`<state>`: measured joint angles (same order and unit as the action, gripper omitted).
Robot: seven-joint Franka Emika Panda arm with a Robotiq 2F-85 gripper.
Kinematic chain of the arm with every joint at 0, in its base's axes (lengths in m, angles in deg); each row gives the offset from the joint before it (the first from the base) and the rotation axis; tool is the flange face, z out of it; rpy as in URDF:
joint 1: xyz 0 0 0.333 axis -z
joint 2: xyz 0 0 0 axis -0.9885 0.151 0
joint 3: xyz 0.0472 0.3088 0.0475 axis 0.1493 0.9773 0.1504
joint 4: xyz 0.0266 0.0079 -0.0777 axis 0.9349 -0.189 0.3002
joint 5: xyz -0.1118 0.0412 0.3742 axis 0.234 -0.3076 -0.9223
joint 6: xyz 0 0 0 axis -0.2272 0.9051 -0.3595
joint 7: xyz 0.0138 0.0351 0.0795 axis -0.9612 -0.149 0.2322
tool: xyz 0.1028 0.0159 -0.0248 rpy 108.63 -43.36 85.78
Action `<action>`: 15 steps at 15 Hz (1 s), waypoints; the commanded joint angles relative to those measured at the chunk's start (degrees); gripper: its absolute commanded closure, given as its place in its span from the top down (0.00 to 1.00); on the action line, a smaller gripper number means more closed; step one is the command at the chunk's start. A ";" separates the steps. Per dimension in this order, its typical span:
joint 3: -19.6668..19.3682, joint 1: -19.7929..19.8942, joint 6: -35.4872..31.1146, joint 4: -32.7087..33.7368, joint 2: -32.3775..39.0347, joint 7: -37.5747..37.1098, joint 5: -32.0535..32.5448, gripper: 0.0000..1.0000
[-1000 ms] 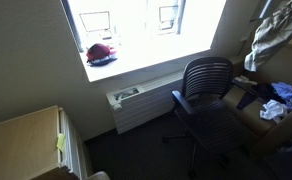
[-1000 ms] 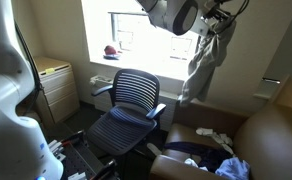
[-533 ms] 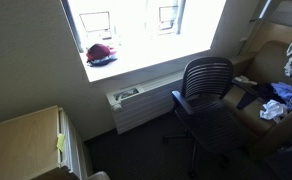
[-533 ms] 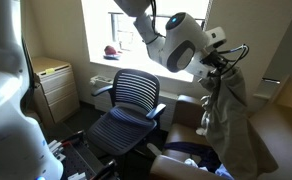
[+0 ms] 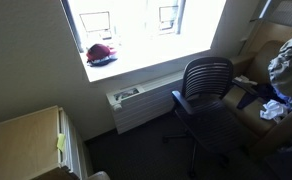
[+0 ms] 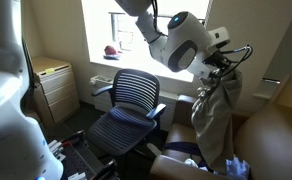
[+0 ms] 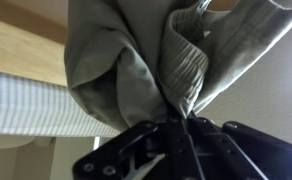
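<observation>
A bright window (image 5: pixel 136 22) fills the back wall in both exterior views, with a long heater unit (image 5: pixel 146 100) set under its sill. At the side of the room stands a brown armchair (image 6: pixel 278 130), and just in front of it a black mesh office chair (image 6: pixel 131 105) that is turned partly away from the window. A pale wooden cabinet (image 6: pixel 54 85) stands against the wall well apart from both chairs. The robot arm (image 6: pixel 176 40) reaches in from above, over the armchair. From it hangs a grey-green garment (image 6: pixel 218 112), bunched at the top and drooping in loose folds above the armchair's seat, its lower end reaching down to the clothes there; in an exterior view it shows at the frame's edge (image 5: pixel 286 58). Below it, on the seat, lies a small heap of blue and white clothes (image 5: pixel 278 103). A red cap-like thing (image 5: pixel 101 53) sits on the window sill. The gripper (image 7: pixel 181 122) is clenched on the garment's gathered top, the cloth pinched between its dark fingers in the wrist view.
</observation>
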<state>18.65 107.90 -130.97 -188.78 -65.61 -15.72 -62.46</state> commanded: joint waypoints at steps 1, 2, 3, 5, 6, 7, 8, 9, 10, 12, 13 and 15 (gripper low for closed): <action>-9.06 -3.37 0.75 -4.22 0.51 3.35 5.08 0.02; -10.80 -3.79 2.78 -4.97 0.62 3.42 6.11 0.02; -10.00 -2.18 5.07 -6.00 0.57 5.07 5.83 0.02; -15.69 -5.01 9.55 -6.59 1.16 5.74 8.50 0.02; -18.19 -6.70 12.39 -6.38 1.24 7.57 8.21 0.02; -21.51 -8.92 14.33 -6.05 1.78 7.94 9.19 0.02; -23.91 -10.60 16.43 -5.60 2.04 8.12 10.26 0.02; -25.70 -11.96 18.63 -5.62 2.05 8.28 11.62 0.02; -28.04 -13.90 19.93 -5.49 2.26 7.92 13.15 0.02; -25.95 -11.60 18.32 -5.68 2.47 6.18 13.60 0.02; -26.78 -12.39 18.52 -5.68 2.53 5.70 13.99 0.07; -26.29 -12.11 18.50 -5.68 2.55 5.63 13.90 0.02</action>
<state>-8.40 94.85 -112.53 -194.62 -63.02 -9.37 -49.61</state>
